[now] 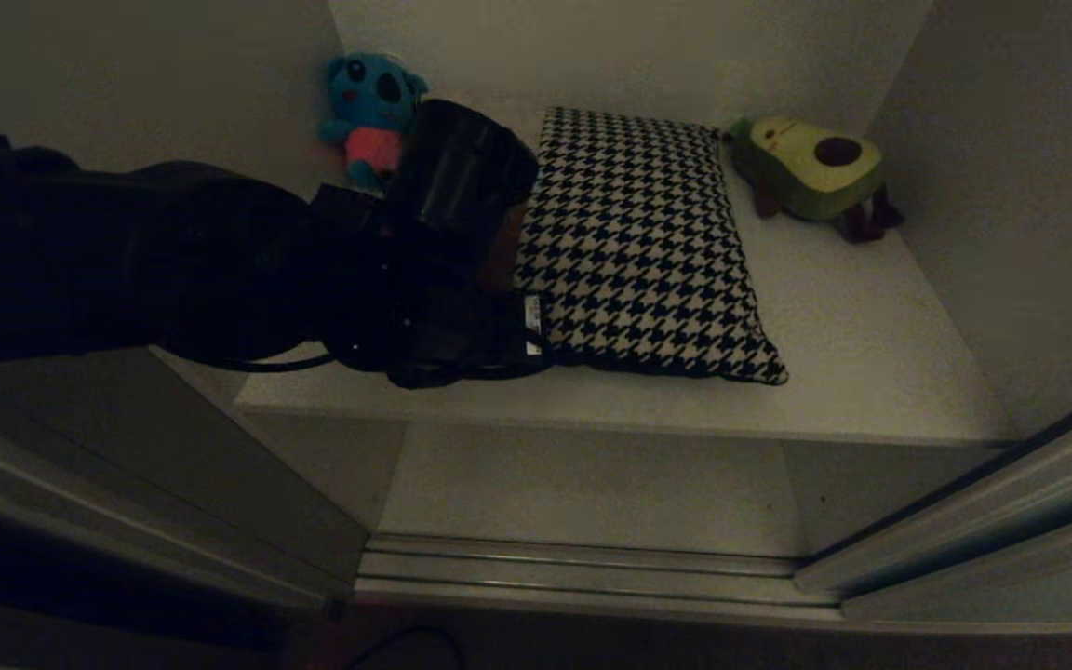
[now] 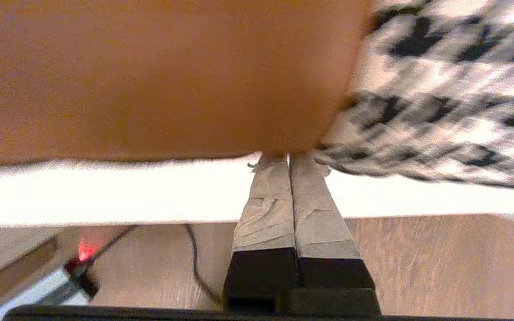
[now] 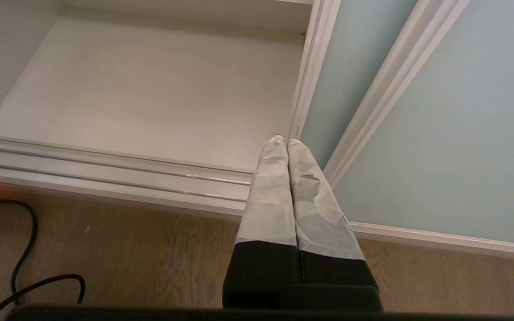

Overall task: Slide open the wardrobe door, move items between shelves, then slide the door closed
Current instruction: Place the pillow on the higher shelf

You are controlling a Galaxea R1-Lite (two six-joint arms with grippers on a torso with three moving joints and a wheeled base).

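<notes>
Door (image 3: 417,111) already slid open; step is the shelf transfer. Left gripper (image 2: 288,156) pinched shut on brown cushion at houndstooth cushion's left edge, cushion mid-shelf (image 1: 871,354) between two plush toys. Next: lift clear. Right gripper (image 3: 287,141) closed, parked low.

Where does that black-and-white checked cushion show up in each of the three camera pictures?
Head view: the cushion lies mid-shelf, between a blue plush toy and an avocado plush toy.
Left wrist view: its patterned cloth fills one upper corner, beside the shut left gripper.
Right wrist view: not in it.
Shared landmark: the silver floor rails, in the head and right wrist views.
</notes>
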